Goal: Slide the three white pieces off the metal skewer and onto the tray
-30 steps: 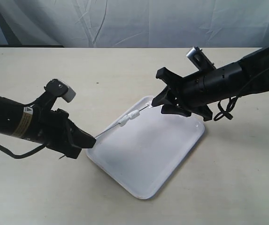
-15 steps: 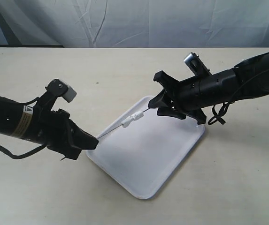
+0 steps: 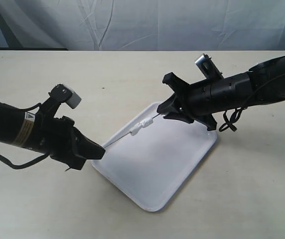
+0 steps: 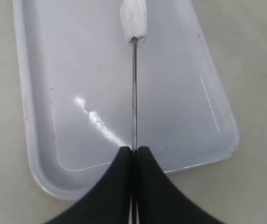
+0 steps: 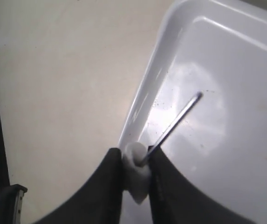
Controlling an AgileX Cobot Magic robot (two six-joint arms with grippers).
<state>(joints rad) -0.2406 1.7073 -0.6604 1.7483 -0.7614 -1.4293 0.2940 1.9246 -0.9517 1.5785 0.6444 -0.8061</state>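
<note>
Left arm's small label (image 3: 29, 124) is showing print too small to read | left gripper (image 3: 98, 148) is staying clamped on one thin dark metal skewer (image 3: 120, 136) | white marshmallow-like pieces (image 3: 140, 126), count unclear, are sitting bunched mid-skewer over one glossy white rectangular tray (image 3: 157, 169) mid-counter (image 3: 132, 69) | right gripper (image 3: 163, 112), wider a second ago, is pinching the endmost piece.

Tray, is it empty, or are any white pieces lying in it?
Empty, as far as shown: the tray has a bare surface, and the white pieces sit threaded on the metal skewer held over it.
</note>
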